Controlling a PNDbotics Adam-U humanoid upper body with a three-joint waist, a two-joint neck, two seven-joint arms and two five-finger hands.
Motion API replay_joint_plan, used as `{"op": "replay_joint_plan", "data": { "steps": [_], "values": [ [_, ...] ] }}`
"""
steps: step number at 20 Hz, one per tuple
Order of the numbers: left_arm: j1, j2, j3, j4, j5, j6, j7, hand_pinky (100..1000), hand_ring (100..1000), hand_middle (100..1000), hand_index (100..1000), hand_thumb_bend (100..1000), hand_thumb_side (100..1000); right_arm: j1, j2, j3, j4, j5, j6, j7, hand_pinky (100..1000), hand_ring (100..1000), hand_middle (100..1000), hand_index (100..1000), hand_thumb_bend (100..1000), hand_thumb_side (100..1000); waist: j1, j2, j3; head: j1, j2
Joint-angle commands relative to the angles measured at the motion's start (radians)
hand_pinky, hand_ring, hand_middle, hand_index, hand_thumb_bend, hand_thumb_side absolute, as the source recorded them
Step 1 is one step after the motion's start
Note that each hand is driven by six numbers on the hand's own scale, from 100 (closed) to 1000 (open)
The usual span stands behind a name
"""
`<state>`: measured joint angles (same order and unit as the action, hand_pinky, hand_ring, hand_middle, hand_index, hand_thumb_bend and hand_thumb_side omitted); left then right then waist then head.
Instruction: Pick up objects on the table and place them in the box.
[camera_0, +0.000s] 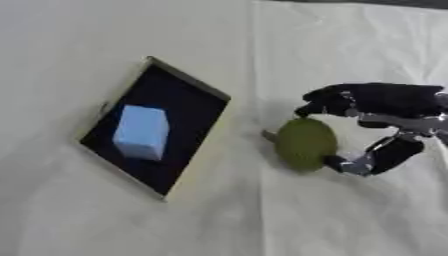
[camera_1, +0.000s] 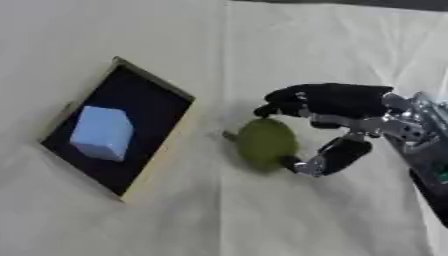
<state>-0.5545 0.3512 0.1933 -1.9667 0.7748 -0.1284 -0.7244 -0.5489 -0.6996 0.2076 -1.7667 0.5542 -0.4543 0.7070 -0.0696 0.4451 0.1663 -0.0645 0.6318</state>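
The step in hand is judged to be the grasp of the green fruit (camera_0: 305, 144) before it is carried to the box (camera_0: 187, 81). To be done well, the grip should be closed evenly from both sides, so that the round fruit is not squeezed out sideways, and the lift should be made straight up before any travel leftward. The fruit's stem, pointing toward the box, is best left clear of the fingers. The fruit should then be carried over the box's near wall and released above the bare dark floor, beside the blue block (camera_0: 141, 132) that already lies inside.

The right robot hand (camera_1: 337, 112) is seen curled about the fruit: its upper fingers (camera_1: 284, 104) touch the fruit's top right, and its thumb (camera_1: 328, 156) is pressed against the lower right side. The fruit lies on the cloth-covered worktop (camera_0: 332, 210), near the box's right edge, between the box and the palm. The left robot hand is not shown.
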Motion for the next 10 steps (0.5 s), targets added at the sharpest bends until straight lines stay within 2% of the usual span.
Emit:
{"op": "replay_joint_plan", "data": {
  "steps": [1,6,10],
  "values": [
    [-0.012,0.012,0.002,-0.012,0.000,0.003,0.000,903,910,963,869,100,672,-0.015,-0.023,-0.002,0.003,0.014,-0.122,0.110,985,998,824,980,202,514,0.004,-0.019,0.001,-0.004,-0.010],
    [-0.011,0.011,0.001,-0.011,0.000,0.004,-0.003,904,911,964,870,100,672,-0.018,-0.017,0.006,0.009,0.022,-0.121,0.104,981,994,802,961,205,498,0.004,-0.018,0.001,-0.005,-0.013],
    [-0.011,0.010,0.001,-0.011,0.000,0.005,-0.004,904,911,965,869,100,672,-0.023,-0.010,0.011,0.014,0.015,-0.110,0.098,971,971,695,872,100,413,0.005,-0.018,0.003,-0.005,-0.014]
  ]
}}
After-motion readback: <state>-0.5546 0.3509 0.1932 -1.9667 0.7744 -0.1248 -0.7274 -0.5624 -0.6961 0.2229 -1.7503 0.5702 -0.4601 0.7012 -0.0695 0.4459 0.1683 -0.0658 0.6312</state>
